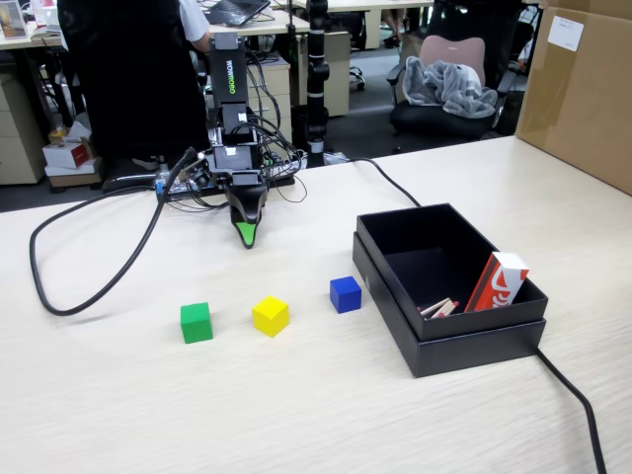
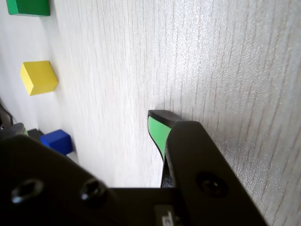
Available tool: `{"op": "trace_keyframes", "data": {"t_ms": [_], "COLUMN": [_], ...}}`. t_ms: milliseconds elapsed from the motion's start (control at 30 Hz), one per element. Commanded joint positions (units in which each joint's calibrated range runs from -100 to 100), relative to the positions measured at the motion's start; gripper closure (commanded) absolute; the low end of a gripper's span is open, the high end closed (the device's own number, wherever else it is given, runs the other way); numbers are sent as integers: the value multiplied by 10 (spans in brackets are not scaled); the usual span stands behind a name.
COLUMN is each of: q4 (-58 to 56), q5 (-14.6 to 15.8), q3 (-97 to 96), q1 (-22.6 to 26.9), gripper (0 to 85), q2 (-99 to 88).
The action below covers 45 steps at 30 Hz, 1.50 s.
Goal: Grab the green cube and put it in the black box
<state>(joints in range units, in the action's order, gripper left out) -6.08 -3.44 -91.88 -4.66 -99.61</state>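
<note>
The black, green-tipped tool rests tip-down on the pale wood-grain surface, its state unclear, well apart from the small bright-green cube awaiting pickup.

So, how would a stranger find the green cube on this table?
On the pale table, left of the black box, three cubes stand in a row. The green cube is farthest from the box, beyond the yellow cube and the blue cube.

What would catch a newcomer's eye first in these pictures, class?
Three bright cubes in a row on the pale table: the green cube, a yellow cube and a blue cube. Right of them sits the black box, holding a red-and-white packet. Behind, the pincer points down.
</note>
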Motion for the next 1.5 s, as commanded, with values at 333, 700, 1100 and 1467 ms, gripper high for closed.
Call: {"op": "trace_keyframes", "data": {"t_ms": [333,700,1100,1467], "q4": [-16,-15,-15,-16], "q5": [-2,-2,-2,1], "q3": [-19,-20,-20,-18], "q1": [0,0,0,1], "gripper": [358,358,358,371], "q2": [1,1,1,1]}}
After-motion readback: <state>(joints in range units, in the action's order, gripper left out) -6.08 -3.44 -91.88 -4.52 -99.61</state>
